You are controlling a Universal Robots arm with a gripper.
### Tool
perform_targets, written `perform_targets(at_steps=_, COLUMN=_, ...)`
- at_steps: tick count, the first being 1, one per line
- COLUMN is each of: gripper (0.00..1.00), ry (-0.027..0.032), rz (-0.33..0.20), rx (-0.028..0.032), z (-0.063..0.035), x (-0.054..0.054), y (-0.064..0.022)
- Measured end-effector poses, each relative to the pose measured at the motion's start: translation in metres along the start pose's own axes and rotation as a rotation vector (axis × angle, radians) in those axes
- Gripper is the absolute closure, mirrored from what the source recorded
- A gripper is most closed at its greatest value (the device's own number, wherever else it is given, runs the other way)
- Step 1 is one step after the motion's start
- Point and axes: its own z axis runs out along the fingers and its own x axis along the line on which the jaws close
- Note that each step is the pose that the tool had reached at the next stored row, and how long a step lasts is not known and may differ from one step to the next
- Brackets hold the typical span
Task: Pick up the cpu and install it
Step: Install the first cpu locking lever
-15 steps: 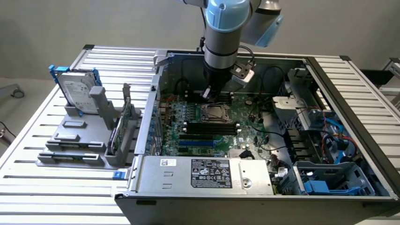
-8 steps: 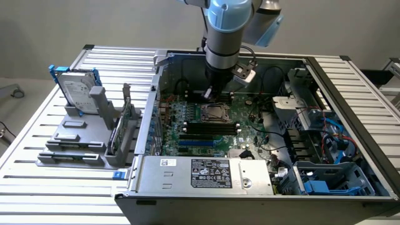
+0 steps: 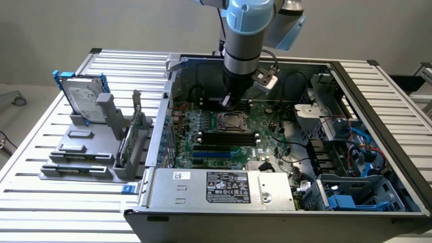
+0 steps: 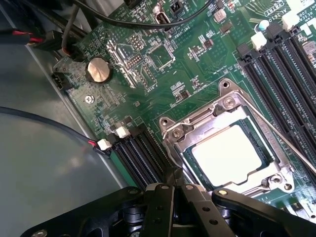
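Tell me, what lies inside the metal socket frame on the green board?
The cpu lies flat inside the socket frame. Whatever is under the chip is covered.

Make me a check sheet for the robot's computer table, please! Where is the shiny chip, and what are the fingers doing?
Surface: slatted metal table carrying an open computer case.
Job's things: cpu lies flat inside the socket frame on the green board.
Clutter: hard drive stands in a grey rack beside the case.
Grippers: gripper hangs just beside the socket frame, fingers shut, holding nothing.
Cables: black cable crosses the board; blue cables sit inside the case.
Surroundings: plain grey wall.
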Motion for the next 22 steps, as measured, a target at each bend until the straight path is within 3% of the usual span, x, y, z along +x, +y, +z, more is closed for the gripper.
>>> perform_targets(at_steps=22, gripper=0.89, ry=-0.0054, rz=0.0, rx=-0.0036, z=0.0004, x=0.0021, y=0.0033)
